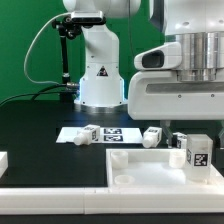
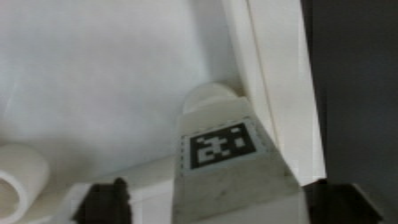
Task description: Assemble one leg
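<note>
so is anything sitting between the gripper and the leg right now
Nothing visible does. In the wrist view the leg lies straight between the fingers of the open gripper. The tray's raised rim runs close along one side of the leg, near one finger.

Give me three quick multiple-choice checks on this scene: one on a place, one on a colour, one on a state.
1. Where is the leg under the gripper?
A) on the floor
B) inside the tray, by its rim
C) lifted high in the air

2. What colour is the table?
A) black
B) green
C) white

3. How do the fingers stand?
A) shut on the leg
B) apart, one on each side of the leg
C) shut on nothing

Answers:
1 B: the wrist view shows it beside the raised rim.
2 A: the top is dark around the white parts.
3 B: a gap shows beside each finger.
</note>
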Controlling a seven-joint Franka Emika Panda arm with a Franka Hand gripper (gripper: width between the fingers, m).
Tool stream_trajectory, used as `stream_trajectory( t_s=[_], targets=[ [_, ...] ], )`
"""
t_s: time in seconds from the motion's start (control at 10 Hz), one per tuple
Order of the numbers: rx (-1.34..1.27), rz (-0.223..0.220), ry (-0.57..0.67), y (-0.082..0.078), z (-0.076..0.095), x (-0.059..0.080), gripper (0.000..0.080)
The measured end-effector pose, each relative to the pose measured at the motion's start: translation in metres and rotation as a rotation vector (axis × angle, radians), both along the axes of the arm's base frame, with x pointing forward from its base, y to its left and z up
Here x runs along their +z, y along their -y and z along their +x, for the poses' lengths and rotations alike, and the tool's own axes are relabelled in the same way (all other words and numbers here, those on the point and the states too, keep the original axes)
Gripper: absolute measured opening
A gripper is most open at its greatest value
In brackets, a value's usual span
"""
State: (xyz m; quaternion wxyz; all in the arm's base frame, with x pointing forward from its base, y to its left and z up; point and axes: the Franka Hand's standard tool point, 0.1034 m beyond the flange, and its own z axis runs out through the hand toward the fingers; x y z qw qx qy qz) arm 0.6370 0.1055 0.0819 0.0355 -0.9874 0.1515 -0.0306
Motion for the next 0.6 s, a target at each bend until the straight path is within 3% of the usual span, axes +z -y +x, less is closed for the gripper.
stream_trajectory(
  t_s=[0.1,0.2,0.6],
  targets=[
    [-0.008,0.001,-0.001,0.0005,0.0000,-0.0001,0.0426],
    [-0.044,0.003,-0.003,0.0004,0.0000,-0.0002,0.0285],
    [-0.426,0.029,-0.028,-0.0018,-0.0004,-0.0015,0.0285]
  ],
)
